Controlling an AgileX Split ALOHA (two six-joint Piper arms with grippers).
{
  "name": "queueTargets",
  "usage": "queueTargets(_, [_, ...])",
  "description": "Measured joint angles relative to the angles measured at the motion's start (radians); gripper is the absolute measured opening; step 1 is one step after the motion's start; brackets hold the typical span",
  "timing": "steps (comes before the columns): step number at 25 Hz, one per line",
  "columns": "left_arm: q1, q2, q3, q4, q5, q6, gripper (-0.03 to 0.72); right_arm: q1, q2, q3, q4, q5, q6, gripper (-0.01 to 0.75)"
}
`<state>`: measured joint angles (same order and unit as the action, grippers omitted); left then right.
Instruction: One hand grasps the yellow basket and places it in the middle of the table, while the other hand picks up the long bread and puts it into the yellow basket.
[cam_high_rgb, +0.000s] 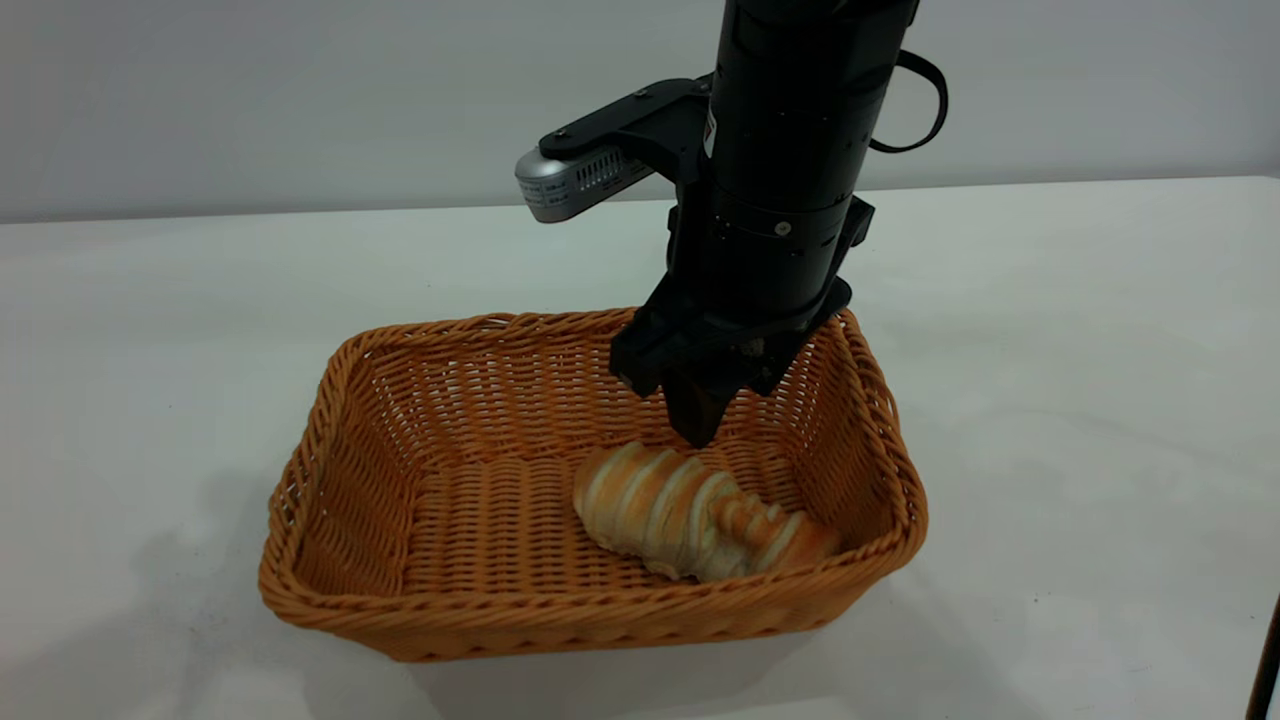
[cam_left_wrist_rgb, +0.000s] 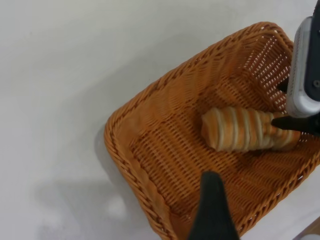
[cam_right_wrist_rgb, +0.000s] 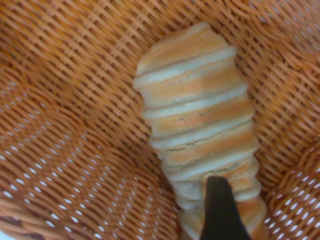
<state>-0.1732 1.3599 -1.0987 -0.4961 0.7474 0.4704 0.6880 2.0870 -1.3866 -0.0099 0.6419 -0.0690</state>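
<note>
The yellow basket (cam_high_rgb: 560, 610) stands on the white table (cam_high_rgb: 1080, 400), near its middle. The long bread (cam_high_rgb: 690, 512) lies on the basket floor toward its right end. My right gripper (cam_high_rgb: 697, 418) hangs just above the bread's far side, its fingers shut to a single point and holding nothing. In the right wrist view its tip (cam_right_wrist_rgb: 220, 210) overlaps one end of the bread (cam_right_wrist_rgb: 197, 125). My left gripper (cam_left_wrist_rgb: 212, 207) is out of the exterior view. In the left wrist view it is shut and empty, high above the basket's rim (cam_left_wrist_rgb: 131, 165), with the bread (cam_left_wrist_rgb: 240, 129) farther off.
A wide stretch of bare white table (cam_left_wrist_rgb: 65, 75) lies around the basket. The right arm's silver-grey wrist camera (cam_high_rgb: 570, 175) sticks out above the basket's back wall. A dark edge (cam_high_rgb: 1265, 660) shows at the lower right corner.
</note>
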Motion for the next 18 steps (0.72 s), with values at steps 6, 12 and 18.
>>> queueTargets(6, [0.0,-0.031,0.0,0.078,0.0,-0.006,0.594,-0.017,-0.083,0.0,-0.083,0.006,0.02,0.466])
queueTargets(12, [0.0,-0.134,0.001,0.206,0.006,-0.116,0.594,-0.093,-0.222,0.0,-0.113,0.066,0.049,0.394])
queueTargets(18, [0.0,-0.268,0.037,0.307,0.033,-0.208,0.594,-0.164,-0.394,0.0,-0.128,0.16,0.051,0.327])
